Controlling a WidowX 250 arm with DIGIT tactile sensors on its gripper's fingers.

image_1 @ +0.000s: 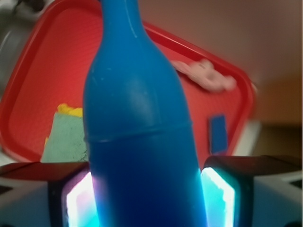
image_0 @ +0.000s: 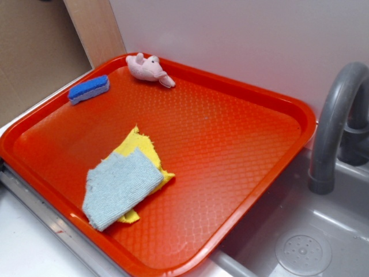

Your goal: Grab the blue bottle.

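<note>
Above the red plastic tray [image_1: 42, 56], the gripper [image_1: 147, 189] clamps the smooth bright-blue plastic bottle [image_1: 137, 118] by its body between both pads; its slick, tapering surface could slip free.

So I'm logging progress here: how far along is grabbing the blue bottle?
Looks done: in the wrist view the blue bottle sits between the gripper fingers, high above the red tray. The exterior view shows no bottle on the tray. Nothing visible remains except keeping hold.
</note>
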